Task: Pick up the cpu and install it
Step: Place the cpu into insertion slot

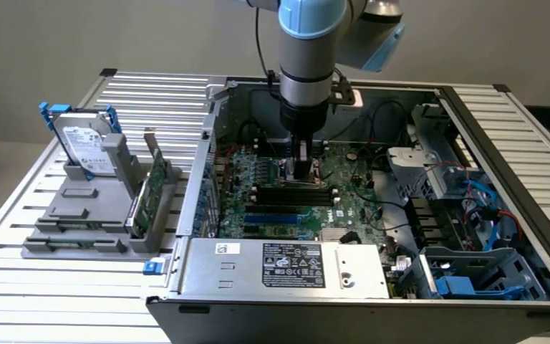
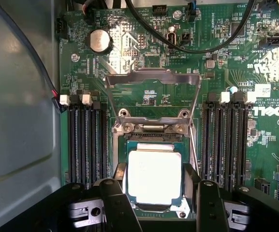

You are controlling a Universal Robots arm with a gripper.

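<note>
Gripped cpu [image 2: 154,176], jaws spread wide

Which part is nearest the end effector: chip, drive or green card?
The cpu, the small silvery square in the socket at the end effector; hard drive and green card stand outside the case.

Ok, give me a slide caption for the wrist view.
Hand grips the cpu lying in the socket, retention plate raised.
</note>
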